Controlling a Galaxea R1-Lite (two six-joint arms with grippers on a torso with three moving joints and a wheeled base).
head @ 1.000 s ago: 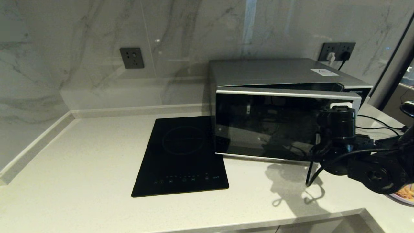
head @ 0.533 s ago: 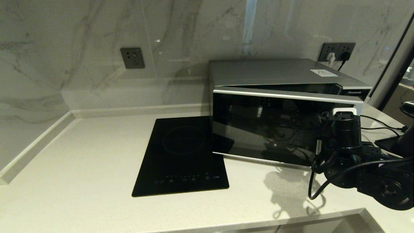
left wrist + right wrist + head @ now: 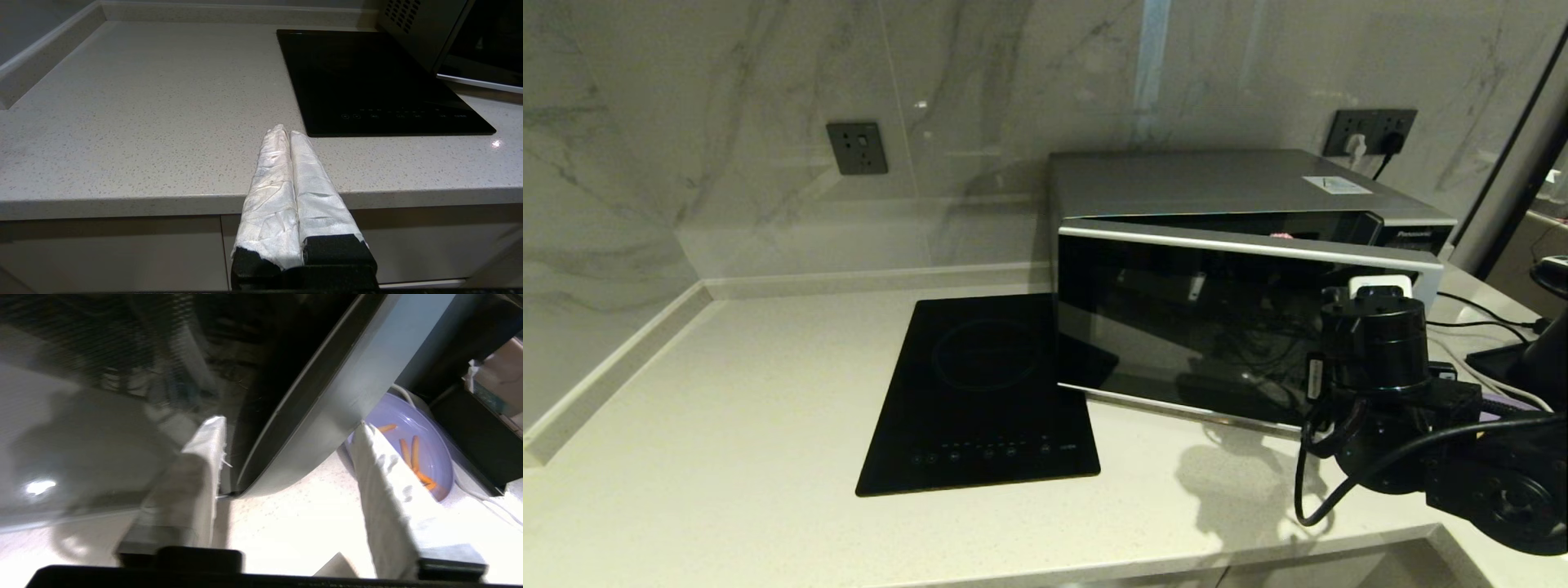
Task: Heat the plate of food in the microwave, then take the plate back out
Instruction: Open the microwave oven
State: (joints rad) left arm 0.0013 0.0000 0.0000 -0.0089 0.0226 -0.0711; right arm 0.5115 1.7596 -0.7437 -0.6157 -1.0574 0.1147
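Observation:
The silver microwave (image 3: 1217, 184) stands at the back right of the counter with its dark glass door (image 3: 1192, 327) ajar, the right edge swung out towards me. My right gripper (image 3: 1376, 287) is at that free edge. In the right wrist view the gripper (image 3: 288, 424) is open and straddles the door's curved silver edge (image 3: 327, 412), one finger on the glass side and the other behind it. The lilac plate of food (image 3: 412, 445) with fries lies on the counter just beyond the door edge. My left gripper (image 3: 286, 132) is shut and empty, hovering at the counter's front edge.
A flat black induction hob (image 3: 980, 392) lies left of the microwave, its corner under the swung door. Cables (image 3: 1478, 314) and a dark object sit right of the microwave. Wall sockets (image 3: 1372, 131) are behind it. The counter's front edge (image 3: 1176, 563) is close.
The microwave door has swung further open, its right edge coming out towards me. My right arm has drawn back with it. The left arm is still.

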